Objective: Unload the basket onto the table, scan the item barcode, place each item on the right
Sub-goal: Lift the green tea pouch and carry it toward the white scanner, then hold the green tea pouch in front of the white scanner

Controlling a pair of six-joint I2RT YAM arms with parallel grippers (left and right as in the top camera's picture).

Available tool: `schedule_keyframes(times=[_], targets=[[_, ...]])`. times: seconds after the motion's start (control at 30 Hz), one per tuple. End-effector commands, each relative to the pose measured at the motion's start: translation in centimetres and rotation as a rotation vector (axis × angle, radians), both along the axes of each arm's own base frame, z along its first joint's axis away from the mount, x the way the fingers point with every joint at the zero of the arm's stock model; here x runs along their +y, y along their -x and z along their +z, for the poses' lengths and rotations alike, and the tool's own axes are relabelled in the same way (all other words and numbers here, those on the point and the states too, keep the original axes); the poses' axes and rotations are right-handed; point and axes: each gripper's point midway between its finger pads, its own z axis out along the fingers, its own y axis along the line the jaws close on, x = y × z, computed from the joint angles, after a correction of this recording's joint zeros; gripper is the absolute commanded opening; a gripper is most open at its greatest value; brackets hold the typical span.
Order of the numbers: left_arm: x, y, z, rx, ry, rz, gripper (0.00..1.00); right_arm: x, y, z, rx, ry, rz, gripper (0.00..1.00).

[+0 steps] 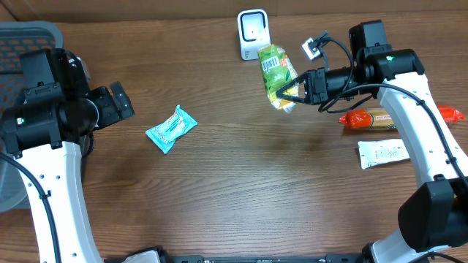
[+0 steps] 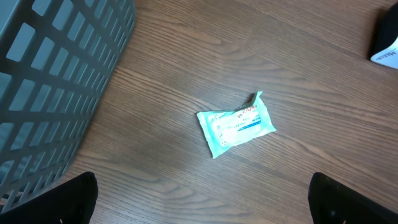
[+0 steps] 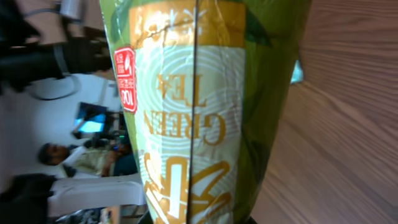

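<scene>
the right gripper [image 1: 290, 93] is pinched on the lower end of a green and yellow foil packet of green tea [image 1: 276, 73], its fingers pressed against the wrapper. the packet stands roughly upright in the far middle of the brown wooden table [image 1: 241, 197], and it seems to be held clear of the surface, though the overhead view does not settle that. its top end is just beside the small white box-shaped scanner [image 1: 253, 33] at the far edge, slightly to the scanner's right. in the right wrist view the packet fills the frame with its "green tea" lettering; no barcode can be made out on that face.

the left gripper [image 1: 121, 103] hangs over the left side of the table with its fingers spread wide and nothing between them. a teal plastic wipe sachet [image 2: 236, 124] lies flat on the wood near it, towards the middle. a grey slatted plastic basket [image 1: 29, 36] sits at the far left corner.

on the right, a long red sausage-shaped pack [image 1: 398, 117] lies beneath the right arm, and a flat white sachet [image 1: 382, 153] lies just nearer than it.
</scene>
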Motion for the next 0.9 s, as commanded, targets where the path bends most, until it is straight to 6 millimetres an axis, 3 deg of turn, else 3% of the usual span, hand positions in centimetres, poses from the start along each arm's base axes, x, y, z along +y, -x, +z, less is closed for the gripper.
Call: schedule_keyframes(times=[0.0,0.13,0.27,0.33,0.47,0.53,0.67,0.77,0.87], targets=[[0.1,-0.2,0.6,-0.015,-0.011,-0.015,1.00,-0.6,-0.7,-0.4,-0.060,0.101,-0.035,0.04],[0.1,-0.2,0.6,-0.015,-0.011,-0.015,1.00,-0.6,-1.1,-2.1,-0.054,0.219,-0.071,0.04],[0.1,-0.2,0.6,-0.015,-0.011,-0.015,0.99,-1.3,-2.0,-5.4,-0.046,0.474,-0.169,0.04],[0.1,-0.2,0.6,-0.015,-0.011,-0.015,0.99,-0.8,-2.1,-5.5,-0.057,0.518,-0.185,0.03],[0.1,-0.2,0.6,-0.015,-0.011,-0.015,1.00,-0.7,-3.7,-2.4,-0.107,0.541,-0.278,0.03],[0.1,-0.2,0.6,-0.015,-0.011,-0.015,1.00,-1.4,-5.3,1.1,-0.187,0.559,-0.354,0.03],[0.1,-0.2,0.6,-0.015,-0.011,-0.015,1.00,-3.4,-8.0,6.1,-0.314,0.643,-0.515,0.03],[0.1,-0.2,0.6,-0.015,-0.011,-0.015,0.99,-4.6,-10.0,7.3,-0.406,0.742,-0.621,0.03],[0.1,-0.2,0.6,-0.015,-0.011,-0.015,1.00,-4.2,-11.8,5.8,-0.486,0.854,-0.627,0.03]])
